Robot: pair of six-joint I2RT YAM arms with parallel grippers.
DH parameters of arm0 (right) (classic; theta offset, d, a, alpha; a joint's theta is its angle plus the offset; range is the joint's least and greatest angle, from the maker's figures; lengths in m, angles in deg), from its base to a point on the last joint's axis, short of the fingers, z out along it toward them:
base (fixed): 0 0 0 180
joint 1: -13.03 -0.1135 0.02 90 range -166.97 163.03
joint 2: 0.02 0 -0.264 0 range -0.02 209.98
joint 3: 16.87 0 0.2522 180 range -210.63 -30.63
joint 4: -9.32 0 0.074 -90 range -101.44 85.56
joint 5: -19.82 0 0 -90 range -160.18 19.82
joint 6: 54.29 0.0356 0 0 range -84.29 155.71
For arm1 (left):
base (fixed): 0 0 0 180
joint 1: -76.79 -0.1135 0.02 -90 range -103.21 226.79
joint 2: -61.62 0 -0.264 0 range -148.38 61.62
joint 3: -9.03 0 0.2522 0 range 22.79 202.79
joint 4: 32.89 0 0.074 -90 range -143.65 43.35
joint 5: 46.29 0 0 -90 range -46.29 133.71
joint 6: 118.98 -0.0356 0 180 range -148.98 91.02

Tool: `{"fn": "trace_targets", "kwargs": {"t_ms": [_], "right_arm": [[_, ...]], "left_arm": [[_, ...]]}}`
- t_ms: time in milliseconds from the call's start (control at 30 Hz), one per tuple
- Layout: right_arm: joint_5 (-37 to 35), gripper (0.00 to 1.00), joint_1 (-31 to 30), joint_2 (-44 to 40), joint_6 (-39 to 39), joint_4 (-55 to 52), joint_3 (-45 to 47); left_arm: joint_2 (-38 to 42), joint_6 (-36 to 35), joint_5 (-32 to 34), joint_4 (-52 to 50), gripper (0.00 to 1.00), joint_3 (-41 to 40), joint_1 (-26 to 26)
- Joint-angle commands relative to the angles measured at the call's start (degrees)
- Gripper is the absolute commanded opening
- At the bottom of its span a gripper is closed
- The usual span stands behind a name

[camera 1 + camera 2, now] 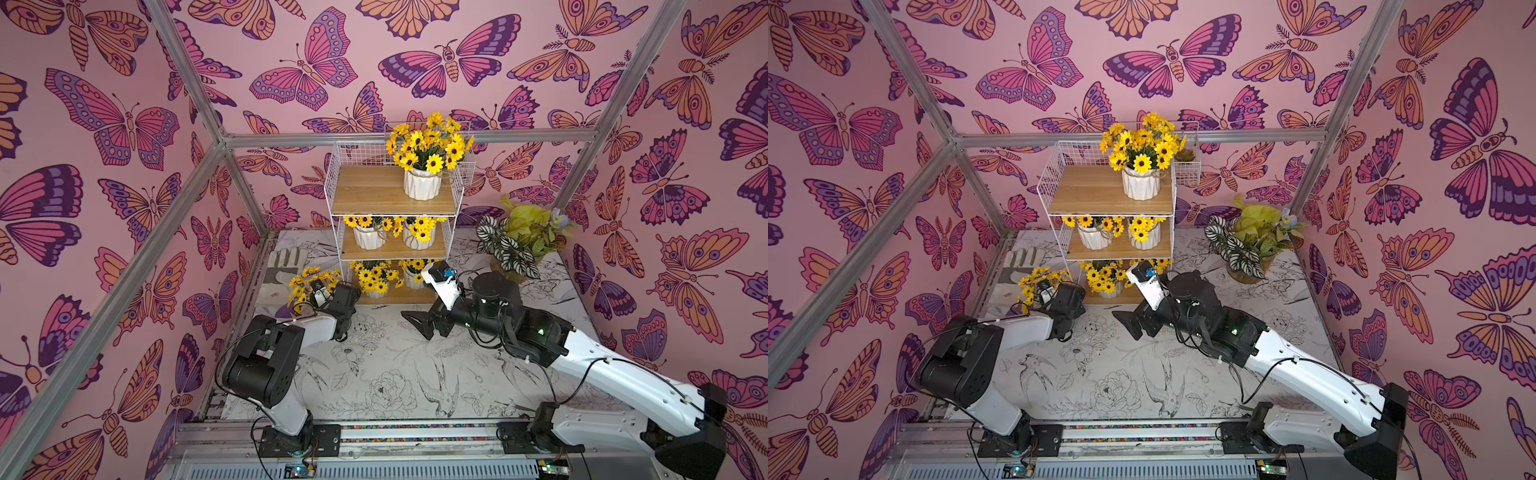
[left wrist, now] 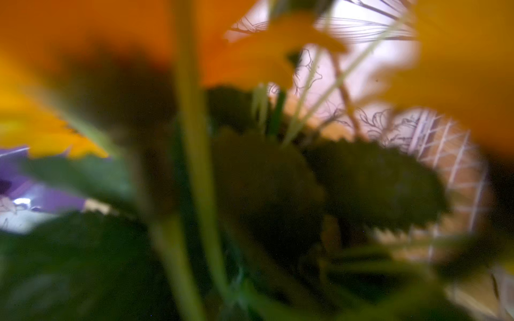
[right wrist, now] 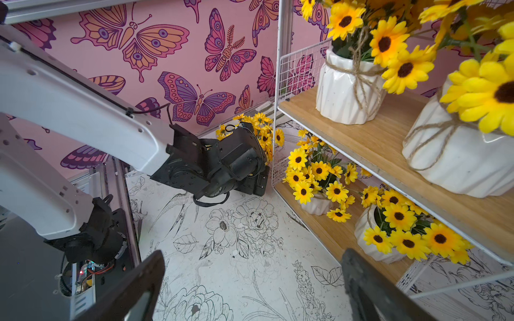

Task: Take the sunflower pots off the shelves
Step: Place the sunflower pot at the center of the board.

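Five sunflower pots (image 1: pixel 422 183) stand on the shelves (image 1: pixel 365 193), with a sixth bunch (image 1: pixel 305 279) low over the worktop (image 1: pixel 374 374) just beside them. The left pincer (image 1: pixel 308 300) is buried in those blooms, so I cannot tell its grip; the right pincer (image 3: pixel 250 264) hangs spread and empty before the shelves

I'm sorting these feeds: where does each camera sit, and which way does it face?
Top views: high over the robot, looking down at the shelves; left arm and right arm show.
Left wrist: buried in blurred sunflowers; none of the robot shows.
Right wrist: high, facing the shelves' lower boards; its open right claw and the left arm show.
Shared: top and right wrist views both show shelves and left arm.
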Motion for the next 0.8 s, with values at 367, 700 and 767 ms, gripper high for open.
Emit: {"fn": "trace_targets", "kwargs": {"t_ms": [367, 700, 767], "right_arm": [[-1.66, 0.99, -0.49, -0.88, -0.82, -1.22, -1.51], [-8.88, 0.99, -0.54, 1.97, -2.18, -2.76, -6.24], [-10.19, 0.99, -0.48, 3.16, -2.86, -3.33, -8.01]], "left_arm": [[-0.85, -4.29, -4.56, -0.97, 1.0, 3.5, -4.96], [13.23, -8.39, -8.23, 6.92, 1.0, -9.11, -3.82], [17.03, -9.34, -9.6, 5.91, 1.0, -10.53, -3.72]]}}
